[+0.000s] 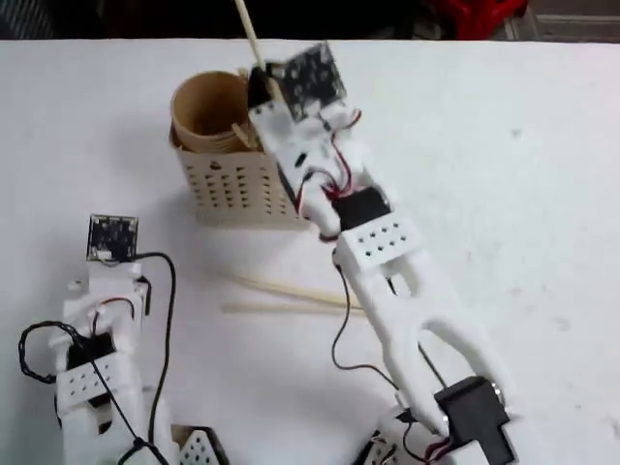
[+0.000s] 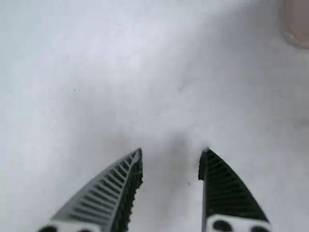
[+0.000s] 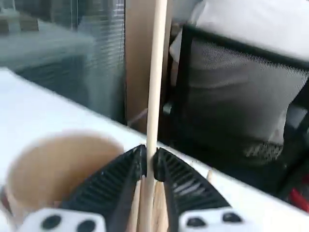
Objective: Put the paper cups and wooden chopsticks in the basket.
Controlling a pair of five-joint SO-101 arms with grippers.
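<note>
Right tool grips a chopstick above the basket.

One basket. One paper cup mouth shows inside it, with stacked rims beneath, number unclear. Two chopsticks flat on the table, a third chopstick upright above the basket, more chopsticks poking from it. That's more than four! Two arms.

Paper cups sit in the basket, and two chopsticks lie on the table before it.
</note>
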